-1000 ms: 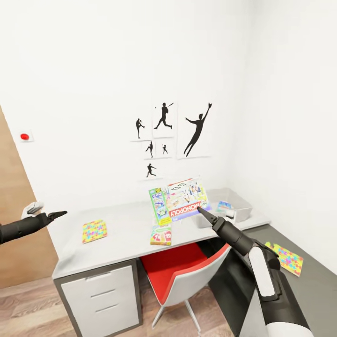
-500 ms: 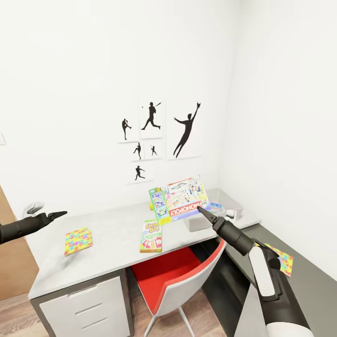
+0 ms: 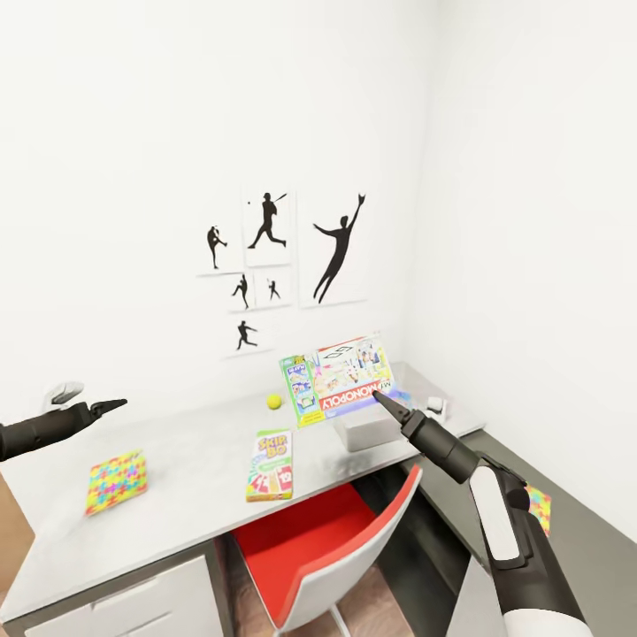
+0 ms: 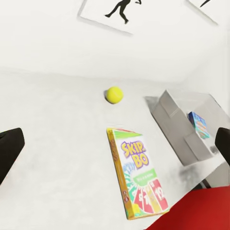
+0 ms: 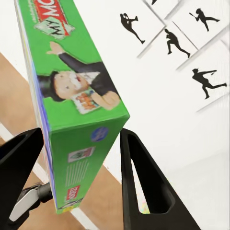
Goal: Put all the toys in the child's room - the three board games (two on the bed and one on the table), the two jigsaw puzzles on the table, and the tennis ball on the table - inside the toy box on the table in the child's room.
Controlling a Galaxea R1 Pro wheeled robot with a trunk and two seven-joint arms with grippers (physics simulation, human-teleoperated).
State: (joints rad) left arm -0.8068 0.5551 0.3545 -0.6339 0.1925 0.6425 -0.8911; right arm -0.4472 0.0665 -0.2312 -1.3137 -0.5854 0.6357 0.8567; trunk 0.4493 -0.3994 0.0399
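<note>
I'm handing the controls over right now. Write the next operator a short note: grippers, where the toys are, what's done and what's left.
Right gripper: shut on the Monopoly box, held up over the desk beside the toy box.
Left gripper: open, holding nothing, out over the desk's left end.
On the desk: Skip-Bo box, tennis ball, one colourful puzzle.
Second puzzle lies on the dark surface to the right.
Toy box already holds a small blue item; I cannot tell what it is.
Left: drop in the Monopoly box, then Skip-Bo, ball and both puzzles.
</note>
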